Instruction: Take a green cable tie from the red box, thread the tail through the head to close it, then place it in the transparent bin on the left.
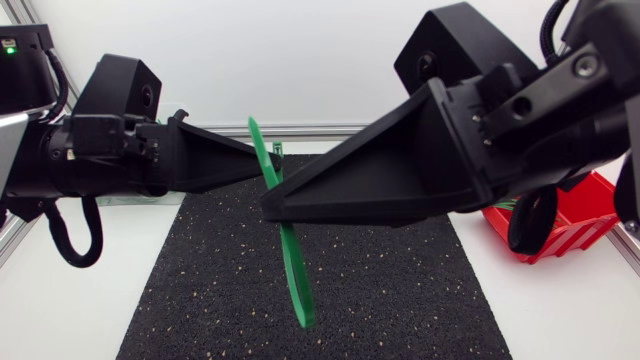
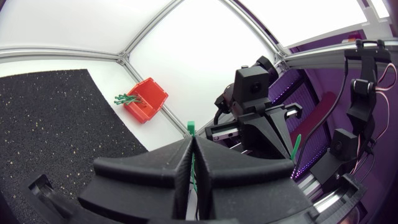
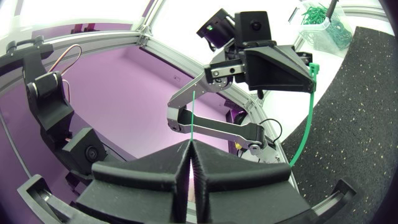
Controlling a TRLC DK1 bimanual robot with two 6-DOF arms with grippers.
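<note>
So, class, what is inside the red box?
Green cable ties poke out of the red box. How many lie deeper is hidden by its wall.

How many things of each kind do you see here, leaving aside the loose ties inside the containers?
end effectors: 2, the left end effector and the right end effector
green cable tie, gripped by both: 1
red box: 1
transparent bin: 1
black mat: 1
total: 6
</note>
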